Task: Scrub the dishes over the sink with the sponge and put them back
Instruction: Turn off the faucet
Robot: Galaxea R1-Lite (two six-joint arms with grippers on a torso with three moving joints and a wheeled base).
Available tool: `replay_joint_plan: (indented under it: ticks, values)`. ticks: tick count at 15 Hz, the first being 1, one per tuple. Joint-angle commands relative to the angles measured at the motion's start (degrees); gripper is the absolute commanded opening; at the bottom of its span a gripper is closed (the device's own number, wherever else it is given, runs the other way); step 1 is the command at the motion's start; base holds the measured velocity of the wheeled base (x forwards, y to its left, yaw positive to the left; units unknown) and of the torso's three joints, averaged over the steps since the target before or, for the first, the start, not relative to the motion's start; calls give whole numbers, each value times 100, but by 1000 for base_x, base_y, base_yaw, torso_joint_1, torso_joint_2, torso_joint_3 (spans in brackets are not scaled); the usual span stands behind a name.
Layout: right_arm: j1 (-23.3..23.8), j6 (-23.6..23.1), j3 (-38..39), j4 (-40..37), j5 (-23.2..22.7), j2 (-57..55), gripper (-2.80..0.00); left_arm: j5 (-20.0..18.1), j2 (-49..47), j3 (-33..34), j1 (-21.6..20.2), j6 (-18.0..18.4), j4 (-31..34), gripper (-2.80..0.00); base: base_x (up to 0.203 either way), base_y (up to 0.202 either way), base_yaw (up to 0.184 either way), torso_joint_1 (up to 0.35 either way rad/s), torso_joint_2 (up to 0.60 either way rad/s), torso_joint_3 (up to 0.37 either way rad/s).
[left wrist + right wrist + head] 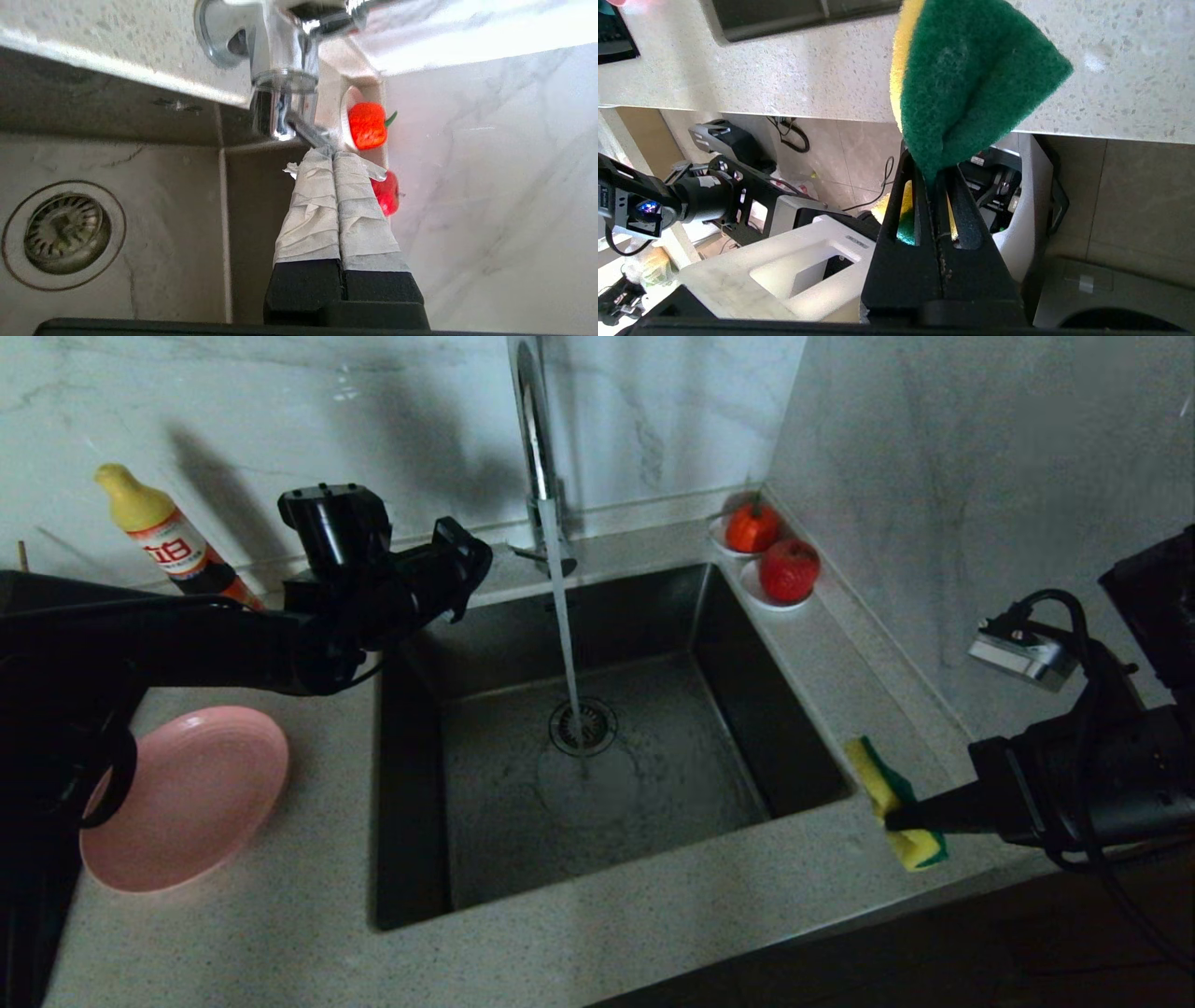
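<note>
Sponge (898,817) is being gripped at lower right by the right gripper (892,819) while the left gripper (334,156), jaws closed empty, is being held at the faucet (540,457); a dish is judged needed next.

A home kitchen: a steel sink (607,747) with running chrome faucet (534,439) set in a speckled stone countertop (280,933), marble-look walls (934,448) and a dish-soap bottle (168,537).

Dim, shadowy head view with soft shadows on the marble wall (280,411); brighter, sharper wrist views.
</note>
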State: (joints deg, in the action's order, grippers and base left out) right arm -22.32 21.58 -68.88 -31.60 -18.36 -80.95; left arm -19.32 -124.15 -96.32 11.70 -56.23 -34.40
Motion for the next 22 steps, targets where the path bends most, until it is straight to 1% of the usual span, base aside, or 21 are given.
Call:
replay_joint_plan:
  ticks: [1, 5, 8, 12, 15, 17, 20, 22]
  values:
    - [0, 13, 103, 17, -10, 0, -280, -16, -124, -153, -3, -124, -39, -280, 0, 0, 0, 0, 0, 0]
    - [103, 4, 156, 40, -33, -1, -280, -19, -331, -415, -1, -142, -20, -280, 0, 0, 0, 0, 0, 0]
    - [140, -1, 249, 49, -142, -76, -280, -11, -461, -578, -10, -151, 3, -280, 0, 0, 0, 0, 0, 0]
    - [158, 4, 417, 421, -143, -88, -280, -10, -575, -748, -10, -151, 12, -280, 0, 0, 0, 0, 0, 0]
    - [208, 4, 472, 437, -149, -88, -280, -2, -615, -818, -46, -151, 21, -280, 0, 0, 0, 0, 0, 0]
    - [236, -1, 472, 435, -150, -61, -280, -1, -521, -800, -150, -151, 21, -280, 0, 0, 0, 0, 0, 0]
    - [228, 4, 472, 435, -150, 9, -280, -2, -122, -706, -275, -151, 29, -280, 0, 0, 0, 0, 0, 0]
    - [220, 4, 472, 426, -150, 35, -280, -9, 199, -488, -311, -151, 31, -280, 0, 0, 0, 0, 0, 0]
